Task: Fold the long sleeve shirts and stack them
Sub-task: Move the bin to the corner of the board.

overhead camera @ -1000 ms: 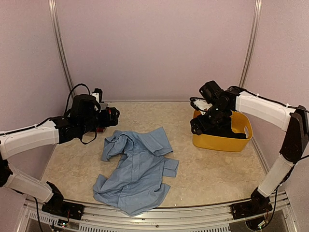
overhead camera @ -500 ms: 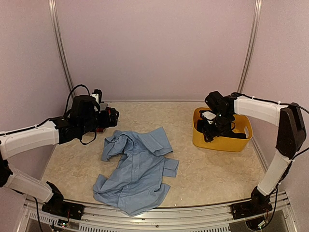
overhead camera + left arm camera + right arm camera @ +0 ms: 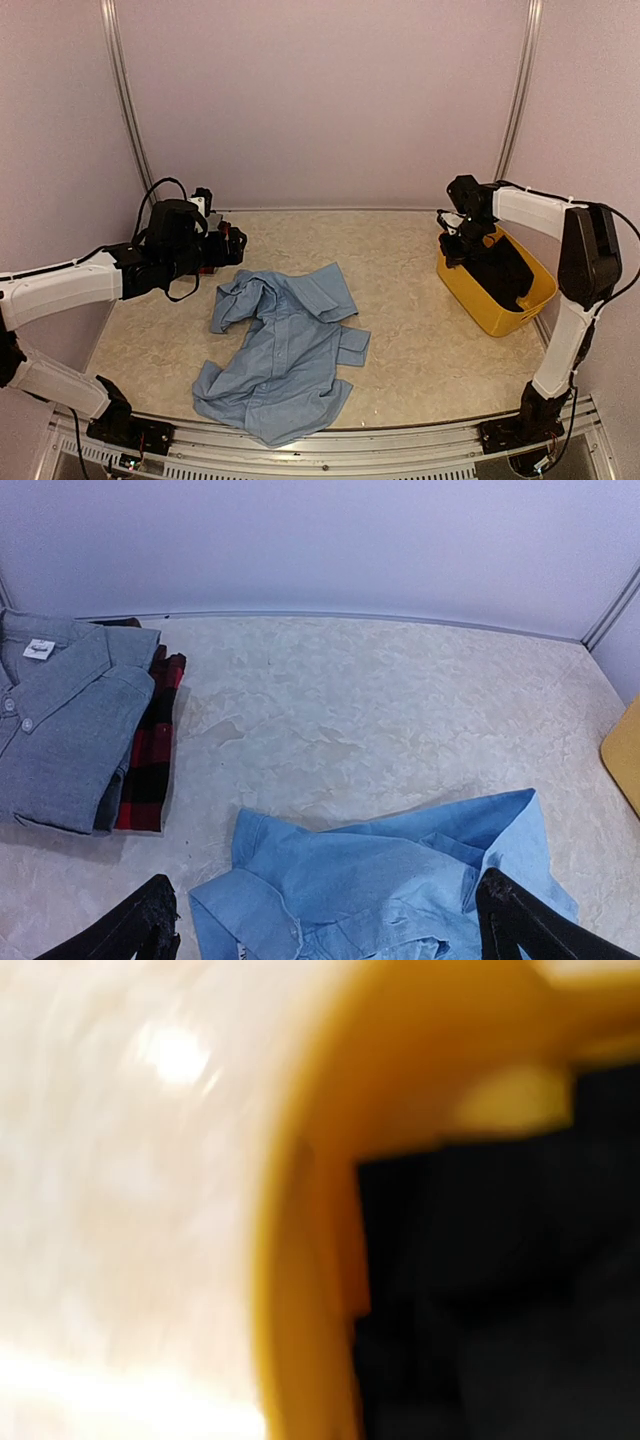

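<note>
The light blue shirt [image 3: 285, 350] lies crumpled and spread out in the middle of the table, and its collar end [image 3: 380, 890] shows just under my left gripper [image 3: 318, 925]. That left gripper [image 3: 232, 243] hovers open above the shirt's far left part, holding nothing. Further left, the folded grey shirt [image 3: 60, 720] with a white neck label rests on top of the red-and-black plaid shirt [image 3: 150, 750]. My right gripper [image 3: 458, 240] is at the far right, shut on the far-left rim of the yellow basket [image 3: 468, 288]. The right wrist view is blurred, showing that rim [image 3: 300, 1260] between the table and the basket's dark inside.
The yellow basket stands turned at an angle near the right wall, its inside dark. The left arm [image 3: 70, 285] reaches in from the left side. Pale walls close off the table on three sides.
My right gripper went down to the basket's rim, closed on it, and swung the basket round towards the right wall. The left arm and the shirts have not moved.
</note>
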You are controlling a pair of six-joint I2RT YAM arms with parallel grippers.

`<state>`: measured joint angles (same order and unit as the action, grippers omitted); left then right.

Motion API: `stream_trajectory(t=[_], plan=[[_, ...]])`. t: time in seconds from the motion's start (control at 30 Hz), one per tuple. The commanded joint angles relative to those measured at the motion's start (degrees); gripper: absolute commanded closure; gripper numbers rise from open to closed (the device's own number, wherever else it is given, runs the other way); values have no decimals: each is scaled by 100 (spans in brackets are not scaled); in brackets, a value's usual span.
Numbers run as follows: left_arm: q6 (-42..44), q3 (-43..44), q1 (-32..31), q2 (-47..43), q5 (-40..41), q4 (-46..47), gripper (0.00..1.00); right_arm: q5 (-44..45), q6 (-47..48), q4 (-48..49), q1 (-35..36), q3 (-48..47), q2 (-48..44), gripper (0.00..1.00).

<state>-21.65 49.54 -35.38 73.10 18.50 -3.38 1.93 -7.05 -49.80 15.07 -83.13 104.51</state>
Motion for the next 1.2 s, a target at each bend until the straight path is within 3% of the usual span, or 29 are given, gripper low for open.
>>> stream_trajectory(t=[0.0,0.5,0.9,1.17], plan=[[-39,-58,29,-16,-81,105,1,-126,-419,145,-288,-718,611,90],[-111,-35,-4,-77,-170,42,1,261,-137,-258,-956,-3290,2387,100],[-155,112,-91,67,-100,-83,1,220,190,-338,-1276,-5015,3370,100],[-189,89,-162,94,3,-152,1,139,49,-60,-1318,-5352,3666,86]])
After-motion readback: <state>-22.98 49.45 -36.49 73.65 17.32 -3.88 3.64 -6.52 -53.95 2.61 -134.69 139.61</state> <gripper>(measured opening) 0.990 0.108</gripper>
